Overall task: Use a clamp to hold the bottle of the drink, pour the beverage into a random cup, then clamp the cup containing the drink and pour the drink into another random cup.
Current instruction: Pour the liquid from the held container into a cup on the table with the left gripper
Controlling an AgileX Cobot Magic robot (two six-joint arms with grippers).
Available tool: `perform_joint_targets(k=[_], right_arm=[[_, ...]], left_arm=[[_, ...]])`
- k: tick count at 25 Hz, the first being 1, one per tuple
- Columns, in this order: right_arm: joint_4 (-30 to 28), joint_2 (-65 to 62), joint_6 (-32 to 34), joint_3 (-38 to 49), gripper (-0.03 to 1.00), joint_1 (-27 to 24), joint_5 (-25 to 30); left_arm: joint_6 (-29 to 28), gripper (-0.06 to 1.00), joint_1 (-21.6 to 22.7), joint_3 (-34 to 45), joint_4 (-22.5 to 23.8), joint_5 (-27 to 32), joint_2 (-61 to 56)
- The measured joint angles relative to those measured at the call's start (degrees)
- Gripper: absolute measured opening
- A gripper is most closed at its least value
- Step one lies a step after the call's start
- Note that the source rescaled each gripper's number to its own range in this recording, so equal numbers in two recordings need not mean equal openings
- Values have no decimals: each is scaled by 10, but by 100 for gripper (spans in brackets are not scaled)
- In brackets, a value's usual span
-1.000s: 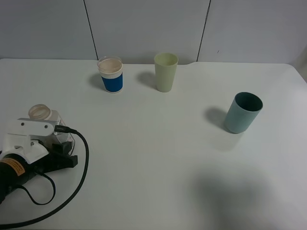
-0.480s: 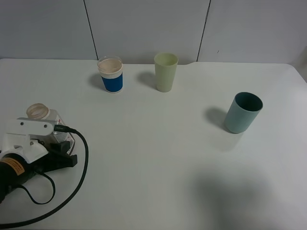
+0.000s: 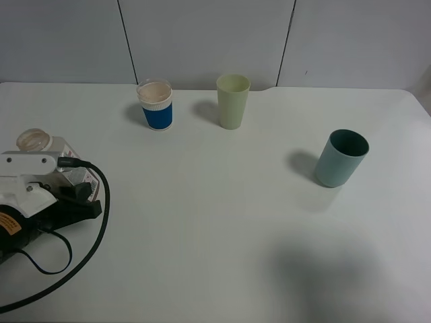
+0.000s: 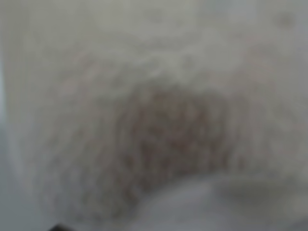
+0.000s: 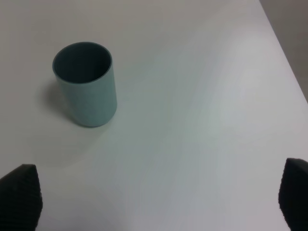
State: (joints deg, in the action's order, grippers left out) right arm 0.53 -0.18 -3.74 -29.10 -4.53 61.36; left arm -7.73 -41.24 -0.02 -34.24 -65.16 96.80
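White left gripper (image 3: 67, 185) jaws around bottle (image 3: 40, 145); right jaws wide apart.

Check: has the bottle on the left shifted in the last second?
Yes. The bottle, at the left end effector, has moved left and slightly toward the back of the table, farther from the blue cup, which stayed put.

I'm looking down at what reads as a robotics lab bench, not a home or kitchen. The table (image 3: 222, 222) is plain white and bare apart from a few test props: three cups (image 3: 233, 101) spaced well apart. Behind it runs a blank grey panelled wall (image 3: 202, 37) with thin dark seams. My robot arm (image 3: 30, 202), white and black with a loose black cable (image 3: 94, 222), is raised just above the tabletop.
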Motion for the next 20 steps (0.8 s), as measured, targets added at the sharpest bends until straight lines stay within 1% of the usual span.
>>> perform_joint_targets(k=[5,8,10,12,16,20], right_arm=[[0,0,0,0,97,0,0],[0,0,0,0,97,0,0],[0,0,0,0,97,0,0],[0,0,0,0,97,0,0],[0,0,0,0,97,0,0],[0,0,0,0,97,0,0]], left_arm=[[30,0,0,0,-2,2,-7],[52,0,11,-1,-2,20,-7],[68,0,27,-8,-2,54,-8],[89,0,44,-26,9,92,-8],[127,0,74,-75,29,167,-7],[157,0,86,-116,24,224,-7]])
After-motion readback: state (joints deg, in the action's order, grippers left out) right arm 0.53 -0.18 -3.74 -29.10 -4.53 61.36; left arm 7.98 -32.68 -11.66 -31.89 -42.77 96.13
